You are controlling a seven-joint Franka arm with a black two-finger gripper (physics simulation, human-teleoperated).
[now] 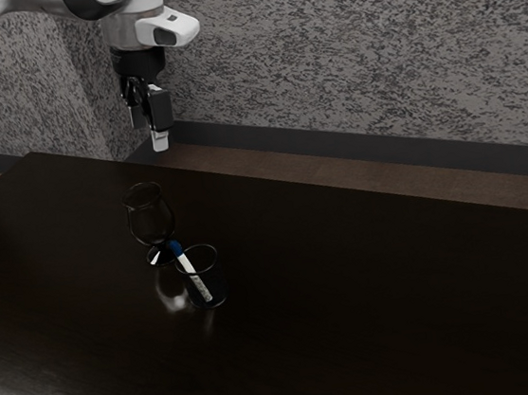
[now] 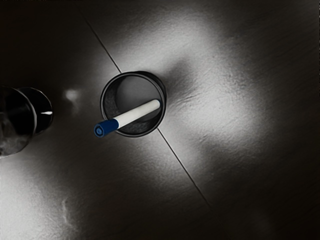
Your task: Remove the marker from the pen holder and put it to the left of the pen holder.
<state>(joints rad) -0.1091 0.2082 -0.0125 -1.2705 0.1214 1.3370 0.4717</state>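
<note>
The gripper hangs from the arm well above the table's far part, its two black fingers apart with nothing between them. A clear glass pen holder stands upright on the dark table, lower than the gripper. The white marker leans inside it, its blue cap sticking out over the rim towards the stemmed glass. Seen from above in the wrist view, the pen holder is round and dark-rimmed, and the marker lies slanted across its opening, blue cap beyond the rim.
A clear stemmed glass stands close to the pen holder, on the marker cap's side; its bowl shows in the wrist view too. The dark table extends towards the exterior view's right, with a textured wall behind it.
</note>
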